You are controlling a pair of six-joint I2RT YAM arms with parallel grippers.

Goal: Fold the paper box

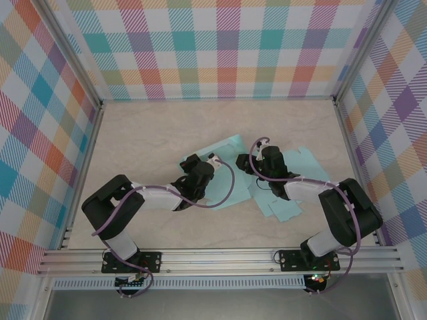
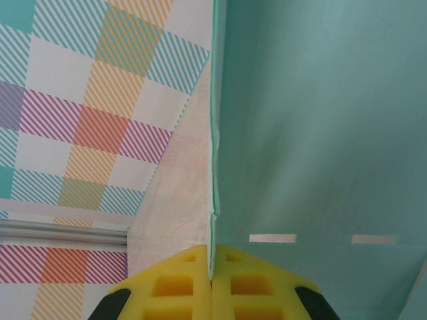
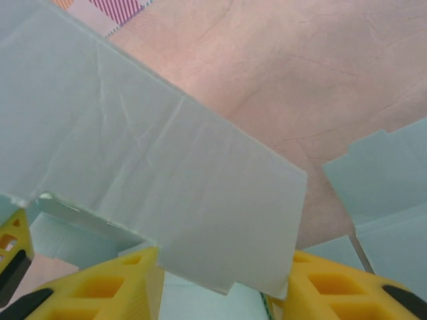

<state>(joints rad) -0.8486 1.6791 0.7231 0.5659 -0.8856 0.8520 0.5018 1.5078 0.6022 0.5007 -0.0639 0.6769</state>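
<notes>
- Lying mostly flat on the bench (image 1: 167, 127), middle to right of centre: the paper box (image 1: 308, 162), teal, with panels and flaps splayed to the right and toward the near edge.
- Reaching in from the left, at the left edge of the sheet: the left tool (image 1: 212, 159).
- Seen from the left wrist: left tool (image 2: 212, 265) closed tight, yellow pads (image 2: 175, 287) pressed together on the thin edge of a teal panel of the paper box (image 2: 320, 133); panel raised on edge, running straight away from the pads, with two pale slots low on its face.
- Left of that panel: bare bench (image 2: 180, 173) and the checked wall (image 2: 80, 120).
- Reaching in from the right, just beside the left one, over the middle of the sheet: the right tool (image 1: 245, 162).
- Seen from the right wrist: right tool (image 3: 220, 290) parted, yellow fingers (image 3: 100, 290) well apart, clamped on nothing.
- Across that gap: a pale, lightly creased flap of the paper box (image 3: 167, 167), slanting down to the right, lower corners close by both fingers.
- Beyond the flap: bare bench (image 3: 280, 67); more teal panels at the right.
</notes>
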